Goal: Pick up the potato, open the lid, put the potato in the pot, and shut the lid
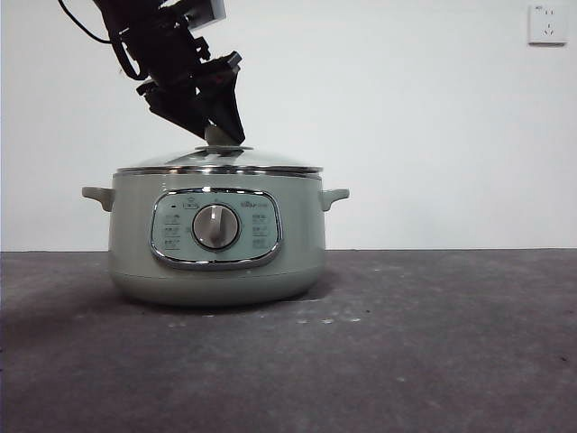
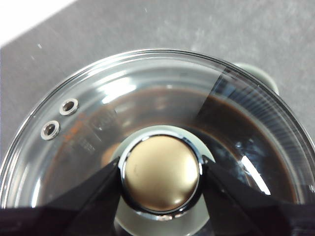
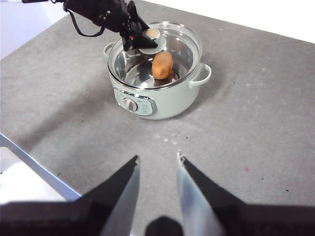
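The sage-green pot (image 1: pixel 216 262) stands on the grey table with the glass lid (image 1: pixel 216 162) resting on its rim. My left gripper (image 1: pixel 221 131) comes down from the upper left, its jaws shut on either side of the lid's knob (image 2: pixel 160 172). The orange-brown potato (image 3: pixel 162 65) lies inside the pot (image 3: pixel 167 103) and shows through the glass of the lid (image 3: pixel 182 44). My left gripper also shows in the right wrist view (image 3: pixel 140 39). My right gripper (image 3: pixel 157 160) is nearly closed and empty, held high above the table in front of the pot.
The pot's control panel and silver dial (image 1: pixel 215 225) face the front camera. A white wall with a socket (image 1: pixel 548 23) stands behind. A pale table edge (image 3: pixel 34 162) runs beside the right gripper.
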Controlling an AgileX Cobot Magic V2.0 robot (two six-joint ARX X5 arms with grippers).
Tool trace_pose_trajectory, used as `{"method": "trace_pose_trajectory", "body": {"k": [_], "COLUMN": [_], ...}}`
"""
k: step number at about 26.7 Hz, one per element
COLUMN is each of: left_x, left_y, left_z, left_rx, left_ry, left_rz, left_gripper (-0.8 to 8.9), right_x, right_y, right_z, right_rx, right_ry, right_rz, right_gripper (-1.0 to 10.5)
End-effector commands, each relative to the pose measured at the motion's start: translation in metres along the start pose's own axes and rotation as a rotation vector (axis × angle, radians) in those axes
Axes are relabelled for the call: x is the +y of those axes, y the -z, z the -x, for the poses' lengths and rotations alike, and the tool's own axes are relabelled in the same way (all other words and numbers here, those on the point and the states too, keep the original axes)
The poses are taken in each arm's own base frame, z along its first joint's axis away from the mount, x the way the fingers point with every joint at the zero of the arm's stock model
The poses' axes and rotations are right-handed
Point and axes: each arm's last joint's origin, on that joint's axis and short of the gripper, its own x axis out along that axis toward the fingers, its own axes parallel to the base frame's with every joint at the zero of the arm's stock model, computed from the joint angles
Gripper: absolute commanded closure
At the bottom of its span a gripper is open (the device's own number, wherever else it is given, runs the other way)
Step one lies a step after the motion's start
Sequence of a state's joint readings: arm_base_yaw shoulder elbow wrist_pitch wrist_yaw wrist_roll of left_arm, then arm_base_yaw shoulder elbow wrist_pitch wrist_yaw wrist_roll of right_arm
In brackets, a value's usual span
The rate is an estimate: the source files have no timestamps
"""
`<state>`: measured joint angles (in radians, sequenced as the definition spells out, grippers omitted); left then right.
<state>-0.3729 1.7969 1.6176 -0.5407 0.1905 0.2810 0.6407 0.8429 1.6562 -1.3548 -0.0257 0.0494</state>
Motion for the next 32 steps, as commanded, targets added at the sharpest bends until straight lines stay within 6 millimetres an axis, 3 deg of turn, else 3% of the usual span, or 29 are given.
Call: {"method": "trace_pose_trajectory", "body": {"k": [1, 11, 16, 17, 20, 21, 32], "left_x": [0.0, -0.001, -0.001, -0.001, -0.001, -0.001, 0.006], "left_y": [-0.011, 0.004, 0.005, 0.005, 0.005, 0.005, 0.002], "left_z": [0.007, -0.014, -0.015, -0.015, -0.015, -0.015, -0.007], "left_rx": [-0.06, 0.05, 0.053, 0.057, 0.059, 0.059, 0.055], "left_ry": [-0.017, 0.018, 0.019, 0.02, 0.021, 0.021, 0.006], "left_rz": [-0.027, -0.006, -0.005, -0.004, -0.004, -0.004, 0.007], "left_gripper": [8.21, 8.22, 8.11, 7.87, 4.87, 4.64, 4.62], "right_x": [0.0, 0.0, 0.0, 0.0, 0.0, 0.0, 0.0], "right_y": [0.004, 0.004, 0.004, 0.004, 0.004, 0.004, 0.004], "right_z": [-0.001, -0.001, -0.001, -0.001, -0.001, -0.001, -0.001], "right_rx": [0.032, 0.032, 0.032, 0.032, 0.032, 0.032, 0.032], "right_ry": [0.001, 0.001, 0.0, 0.0, 0.0, 0.0, 0.001], "right_rz": [-0.011, -0.011, -0.01, -0.01, -0.01, -0.01, -0.01], "right_gripper": [8.2, 8.2, 8.2, 8.2, 8.2, 8.2, 8.2]}}
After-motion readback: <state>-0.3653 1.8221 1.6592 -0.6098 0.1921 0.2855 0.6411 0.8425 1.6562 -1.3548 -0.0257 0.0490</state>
